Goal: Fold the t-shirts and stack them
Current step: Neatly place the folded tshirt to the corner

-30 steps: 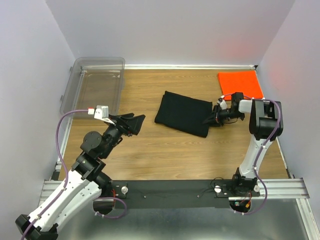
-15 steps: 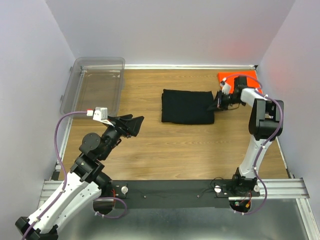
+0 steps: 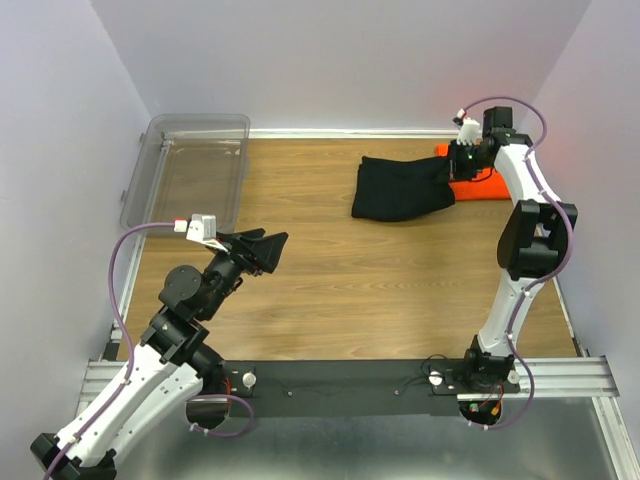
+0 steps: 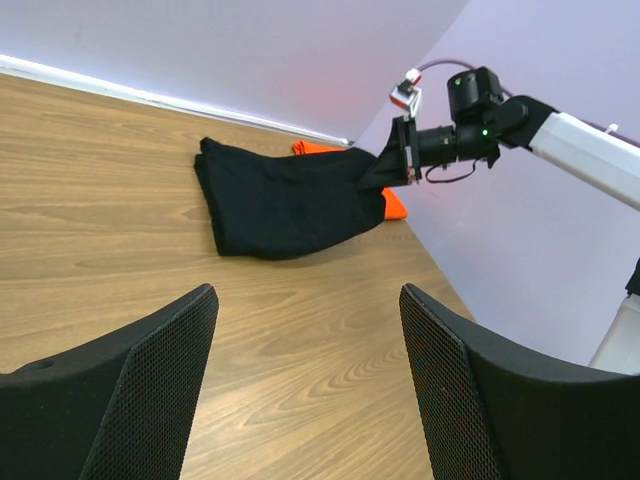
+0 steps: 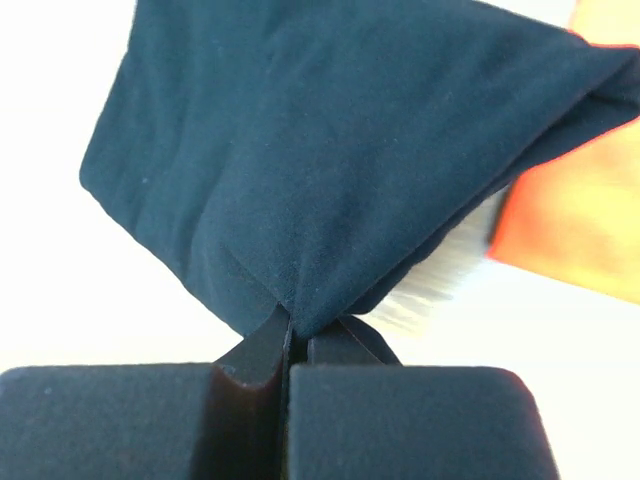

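Wooden tabletop (image 3: 330, 290): carries both shirts and the bin.
Clear plastic bin (image 3: 140, 180): far-left corner, along the left edge.
Black t-shirt (image 3: 400, 188): folded, near the far edge toward the right, with its right end lifted and overlapping the orange one.
Orange t-shirt (image 3: 485, 189): folded flat in the far-right corner, partly under black cloth.
Right gripper (image 3: 455, 165): fingers pinched together on the black t-shirt's right end.
Left gripper (image 3: 262, 248): fingers spread wide, holding nothing, raised over the near-left area.

Bright, even lighting; the overexposed right wrist view turns the black t-shirt (image 5: 330, 150) bluish.
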